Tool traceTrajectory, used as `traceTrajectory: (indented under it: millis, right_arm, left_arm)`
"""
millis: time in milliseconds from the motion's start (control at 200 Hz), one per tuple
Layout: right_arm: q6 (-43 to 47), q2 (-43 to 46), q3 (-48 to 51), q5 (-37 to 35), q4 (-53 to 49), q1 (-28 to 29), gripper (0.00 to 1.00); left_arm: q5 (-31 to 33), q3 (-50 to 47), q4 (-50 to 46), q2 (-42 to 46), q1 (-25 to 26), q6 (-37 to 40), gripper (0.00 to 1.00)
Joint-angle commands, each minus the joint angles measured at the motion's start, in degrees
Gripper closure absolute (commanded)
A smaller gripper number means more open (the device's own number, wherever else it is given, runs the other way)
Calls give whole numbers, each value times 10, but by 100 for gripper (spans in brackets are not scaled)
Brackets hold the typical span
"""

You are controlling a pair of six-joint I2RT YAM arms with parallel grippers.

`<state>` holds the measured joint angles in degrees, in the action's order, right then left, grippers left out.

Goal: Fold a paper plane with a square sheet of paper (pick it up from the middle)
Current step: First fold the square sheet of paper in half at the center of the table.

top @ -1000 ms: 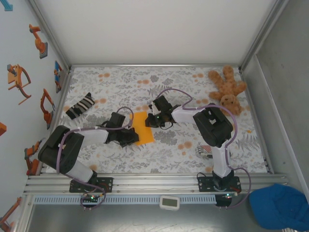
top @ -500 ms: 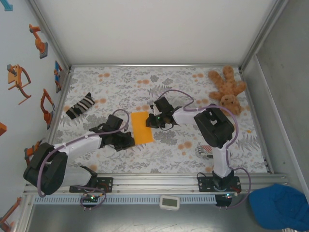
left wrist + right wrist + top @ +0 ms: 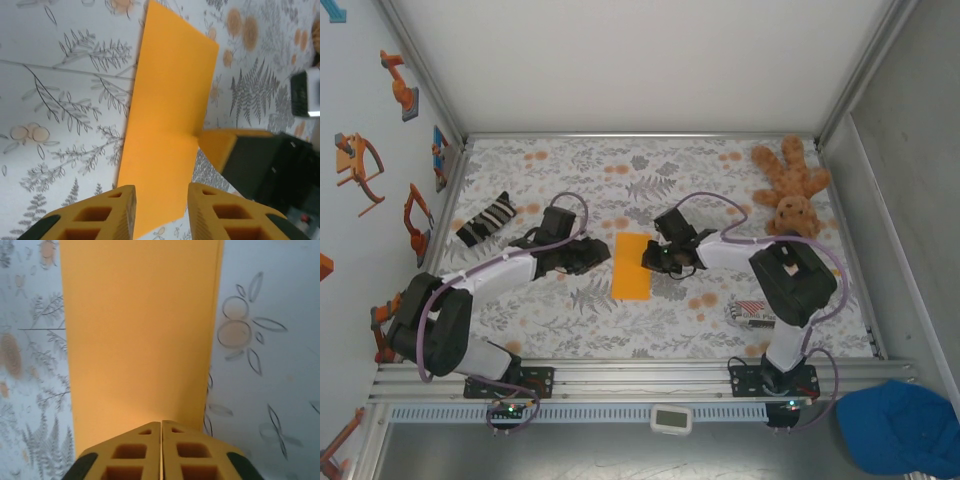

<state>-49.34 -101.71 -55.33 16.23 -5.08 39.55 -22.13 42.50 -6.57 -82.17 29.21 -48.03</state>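
Lengthwise fold apparently done: square sheet of paper (image 3: 632,266) lying halved, flat, mid surface (image 3: 580,330). Left fingers (image 3: 107,215) released, empty, just beside it; right fingers (image 3: 135,455) clenched at its edge. Next, probably: folding corners inward.

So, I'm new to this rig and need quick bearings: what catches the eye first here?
The bright-orange sheet of paper, a narrow rectangle, lies flat in the middle of the floral table. The left end effector stands open on its left and the right end effector shut at its right edge. A brown teddy sits in the far right corner.
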Motion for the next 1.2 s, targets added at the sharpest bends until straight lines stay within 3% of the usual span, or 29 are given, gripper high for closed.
traceTrajectory:
  millis: [0,140,155,210,290,626,791,1197]
  right_arm:
    - [-29,77,7,-57,-8,-3,85]
    - [-43,128,36,-104,-19,-3,67]
    - [-46,133,39,-109,-19,-2,57]
    - [-53,149,58,-119,-15,-2,43]
    - [-70,171,86,-132,0,1,36]
    - [-113,183,138,-155,49,26,39]
    - [-135,167,166,-131,113,30,45]
    - [-144,148,174,-112,139,30,50]
  left_arm:
    - [-15,3,27,-1,-12,-8,61]
    - [-21,6,45,-11,-18,-12,57]
    - [-23,7,46,-14,-19,-12,57]
    - [-30,13,50,-25,-21,-11,57]
    - [-45,26,59,-43,-24,-9,57]
    - [-64,92,27,-124,-41,5,60]
    - [-138,95,90,-159,-37,-18,65]
    - [-125,113,56,-215,-1,0,69]
